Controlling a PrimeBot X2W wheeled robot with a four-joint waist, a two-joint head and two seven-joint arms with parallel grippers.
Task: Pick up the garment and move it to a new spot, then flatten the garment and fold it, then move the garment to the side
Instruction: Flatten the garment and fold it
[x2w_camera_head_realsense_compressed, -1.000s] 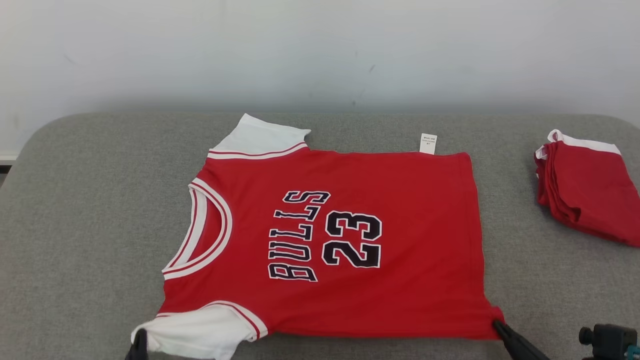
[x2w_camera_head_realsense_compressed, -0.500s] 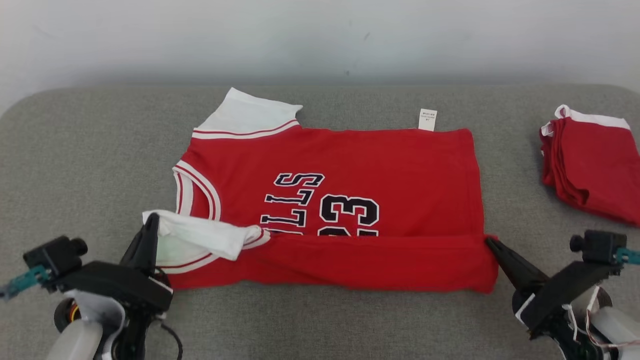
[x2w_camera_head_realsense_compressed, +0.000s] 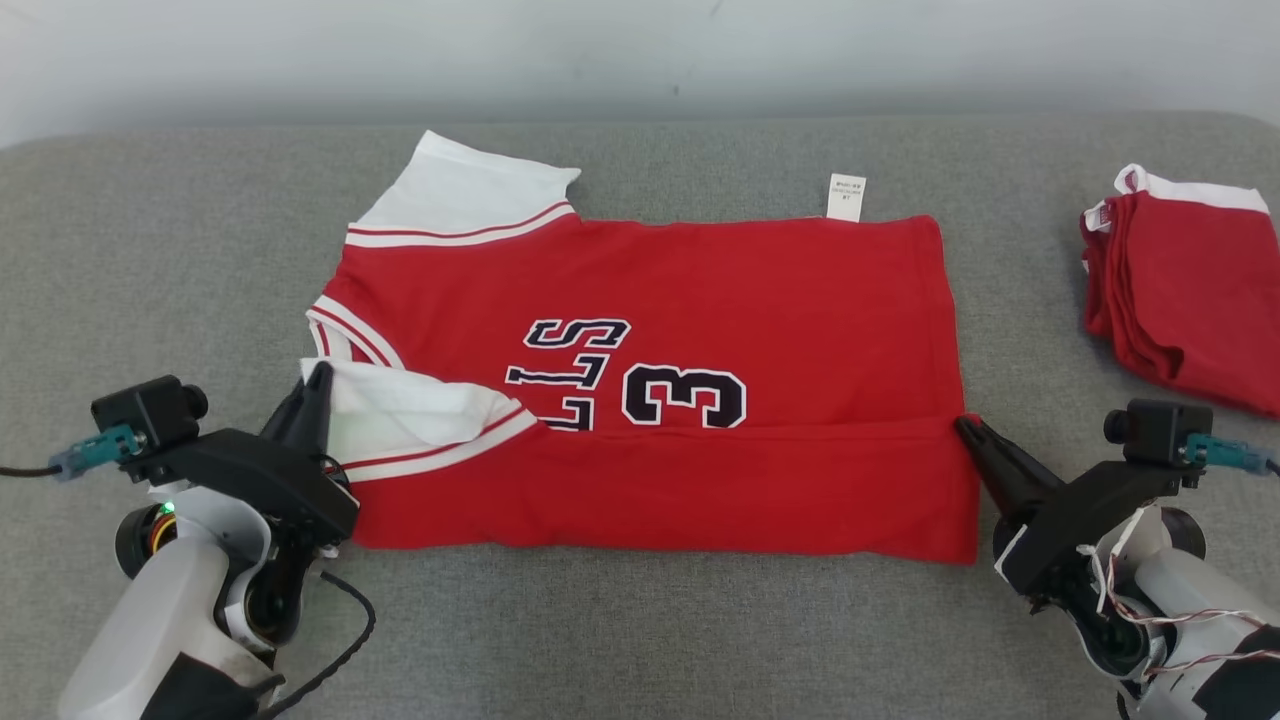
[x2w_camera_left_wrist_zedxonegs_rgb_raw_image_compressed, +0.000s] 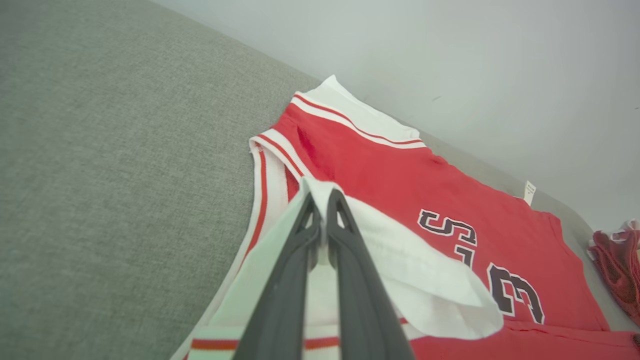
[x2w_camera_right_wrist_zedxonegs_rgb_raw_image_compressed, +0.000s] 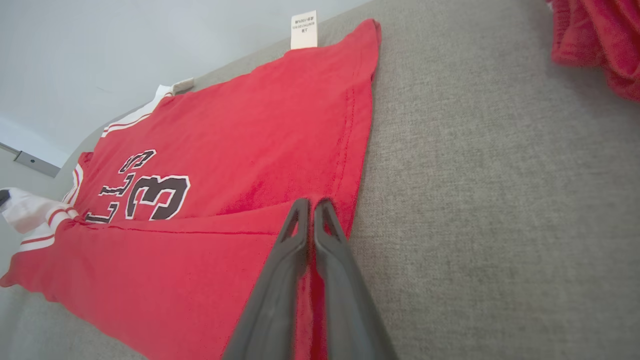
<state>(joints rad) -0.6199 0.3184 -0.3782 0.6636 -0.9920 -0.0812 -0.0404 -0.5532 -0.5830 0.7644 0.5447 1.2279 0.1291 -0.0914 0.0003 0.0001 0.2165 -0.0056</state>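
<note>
The garment (x2w_camera_head_realsense_compressed: 700, 290) is a red jersey with white sleeves and dark lettering, lying flat on the grey padded surface (x2w_camera_head_realsense_compressed: 150, 250) with its neck toward the left. Its near long edge is folded up over the body, covering part of the lettering. My left gripper (x2w_camera_head_realsense_compressed: 318, 375) is shut on the near white sleeve (x2w_camera_left_wrist_zedxonegs_rgb_raw_image_compressed: 400, 260), held over the collar (x2w_camera_left_wrist_zedxonegs_rgb_raw_image_compressed: 265, 175). At the hem corner, my right gripper (x2w_camera_head_realsense_compressed: 965, 425) is shut on the folded red edge (x2w_camera_right_wrist_zedxonegs_rgb_raw_image_compressed: 280, 220). The folded flap reaches roughly halfway up the jersey.
A second red garment (x2w_camera_head_realsense_compressed: 1185, 290), folded with white trim, lies at the far right of the surface and appears as a red heap (x2w_camera_right_wrist_zedxonegs_rgb_raw_image_compressed: 600, 40) in the right wrist view. A pale wall (x2w_camera_head_realsense_compressed: 640, 50) runs behind. Bare grey padding lies left of the jersey and along the near edge.
Both grippers have carried the near edge and sleeve away from me over the jersey, covering more of the lettering. The head camera has tilted down, shifting the whole picture.
</note>
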